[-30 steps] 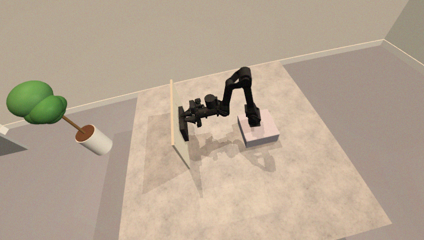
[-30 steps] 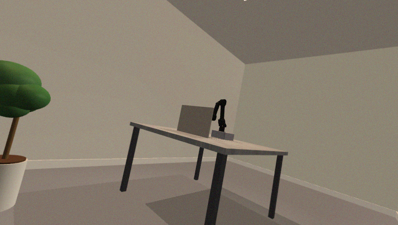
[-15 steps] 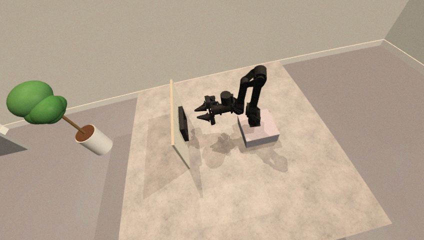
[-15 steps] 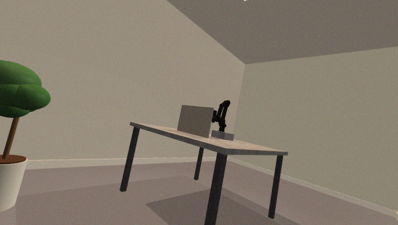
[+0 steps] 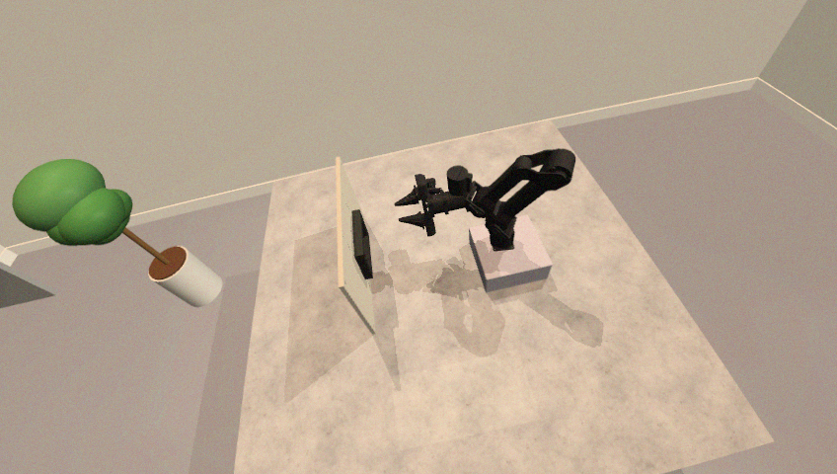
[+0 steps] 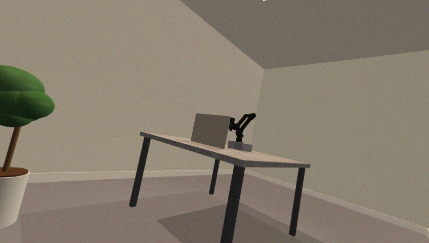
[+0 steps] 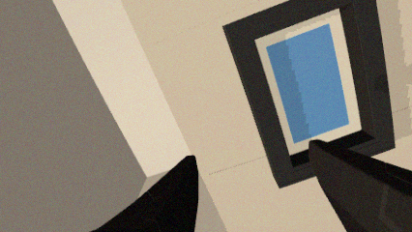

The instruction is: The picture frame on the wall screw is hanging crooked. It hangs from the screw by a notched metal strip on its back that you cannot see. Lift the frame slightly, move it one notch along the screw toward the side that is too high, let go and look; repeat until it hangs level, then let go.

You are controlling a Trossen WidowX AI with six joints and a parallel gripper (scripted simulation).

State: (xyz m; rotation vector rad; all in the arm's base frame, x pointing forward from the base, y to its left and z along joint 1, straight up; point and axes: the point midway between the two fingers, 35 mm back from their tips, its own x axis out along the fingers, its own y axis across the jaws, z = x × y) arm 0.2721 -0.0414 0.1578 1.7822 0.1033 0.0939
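- The picture frame [image 7: 309, 92] has a thick dark grey, almost black border, a pale cream mat inside it and a plain blue rectangle at the centre.
- It hangs flat against the beige wall panel [image 5: 352, 258], on the panel's face that looks toward the arm's base.
- From above, the picture frame [image 5: 362, 243] shows only as a dark slab standing proud of the panel.
- Nothing grips it.
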